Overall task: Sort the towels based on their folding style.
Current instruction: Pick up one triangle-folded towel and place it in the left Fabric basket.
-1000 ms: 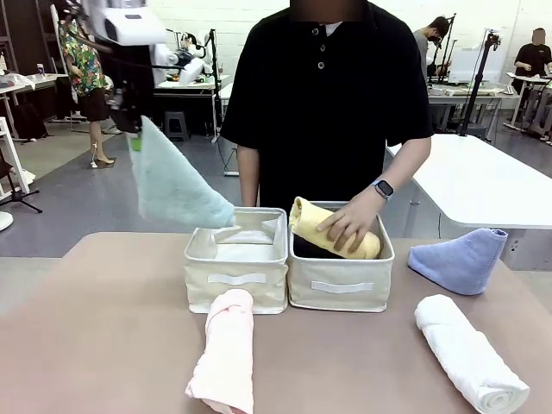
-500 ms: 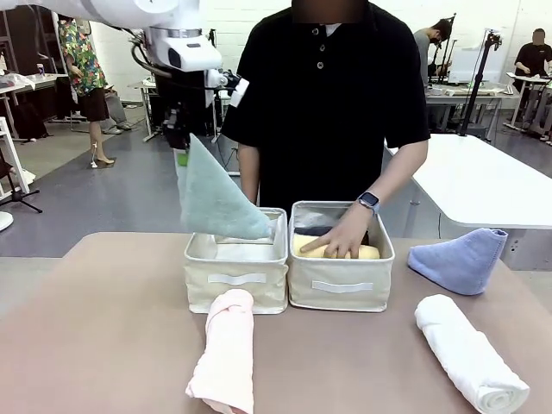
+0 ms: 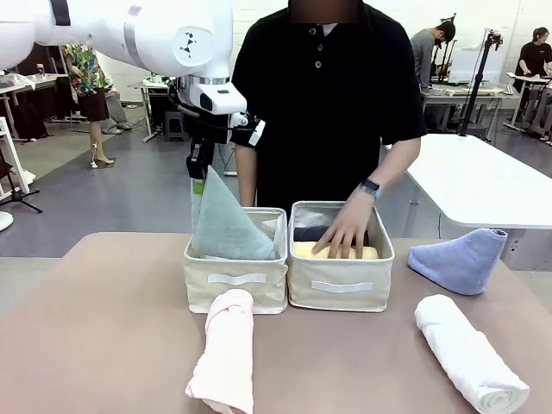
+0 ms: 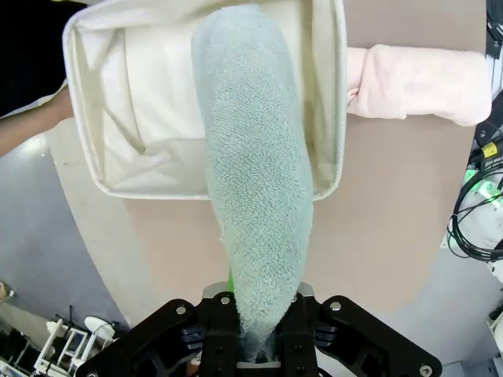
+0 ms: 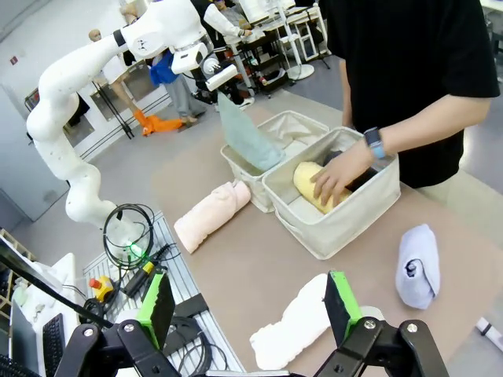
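I take 12 o'clock as toward the person across the worktop (image 3: 103,328).

My left jaws are clamped shut on the narrow tip of the grey-green cone (image 3: 222,226). In the left wrist view a finger (image 4: 297,334) presses the terry on each side. The cone hangs tip-up from the jaws and widens downward. Its broad end sits below the rim of the left basket (image 3: 235,285), reaching toward the 3 o'clock wall. I cannot tell whether it rests on the bottom.

At 6 o'clock of that basket, touching its front wall, the pink roll (image 3: 224,354) lies on the worktop, its length running from 12 to 6.

The right basket (image 3: 341,293) stands side by side with the left one, at its 3 o'clock. Inside it the yellow roll (image 3: 310,251) lies across the middle. The dark grey roll (image 3: 309,233) lies behind it at 12 o'clock. The person's hand (image 3: 345,235), with a watch on the wrist, lies flat on the yellow roll with fingers spread.

At 3 o'clock of the right basket, well apart from it, the blue cone (image 3: 457,259) lies on its side with its tip toward 3. At 6 o'clock of the blue cone, the white roll (image 3: 470,352) lies slanted near the front edge.

My right jaws gape wide and hold nothing, with the green pads (image 5: 157,306) far apart. They hang above the worktop, and the white roll lies on it below them.
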Available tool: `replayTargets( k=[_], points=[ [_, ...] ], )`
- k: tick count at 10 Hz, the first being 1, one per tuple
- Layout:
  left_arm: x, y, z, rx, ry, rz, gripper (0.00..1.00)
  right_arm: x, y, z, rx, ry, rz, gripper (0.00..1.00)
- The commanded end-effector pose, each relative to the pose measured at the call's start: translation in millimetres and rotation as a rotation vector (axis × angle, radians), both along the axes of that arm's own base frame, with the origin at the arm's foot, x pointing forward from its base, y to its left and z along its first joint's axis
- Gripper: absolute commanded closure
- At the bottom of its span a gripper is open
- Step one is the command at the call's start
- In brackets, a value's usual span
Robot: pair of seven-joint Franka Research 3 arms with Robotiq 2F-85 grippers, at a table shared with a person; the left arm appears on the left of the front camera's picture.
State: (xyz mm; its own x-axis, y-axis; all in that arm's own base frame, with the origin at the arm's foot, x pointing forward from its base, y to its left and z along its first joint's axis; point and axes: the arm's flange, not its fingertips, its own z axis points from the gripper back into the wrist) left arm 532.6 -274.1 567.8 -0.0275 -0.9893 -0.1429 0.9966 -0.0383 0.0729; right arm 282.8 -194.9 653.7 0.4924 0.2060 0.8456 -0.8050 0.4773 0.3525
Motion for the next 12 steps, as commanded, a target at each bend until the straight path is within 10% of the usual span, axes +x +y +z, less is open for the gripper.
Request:
replayTargets(
  k=[1, 8, 9, 12],
  points=[
    [3.1, -1.6, -10.8, 0.037, 0.007, 0.013, 0.85, 1.4, -0.7, 1.6, 0.021, -0.022, 0.007, 0.0],
    [-2.2, -5.2, -85.6, 0.026, 0.206, 0.007, 0.85, 1.4, -0.7, 1.6, 0.021, -0.022, 0.007, 0.0],
    [-3.1, -5.2, -88.4, 0.023, 0.222, 0.001, 0.26, 1.4, -0.7, 1.6, 0.021, -0.022, 0.007, 0.0],
    [-4.2, -5.8, -90.0, 0.022, 0.242, -0.007, 0.0, 1.4, -0.7, 1.6, 0.021, -0.022, 0.007, 0.0]
  ],
)
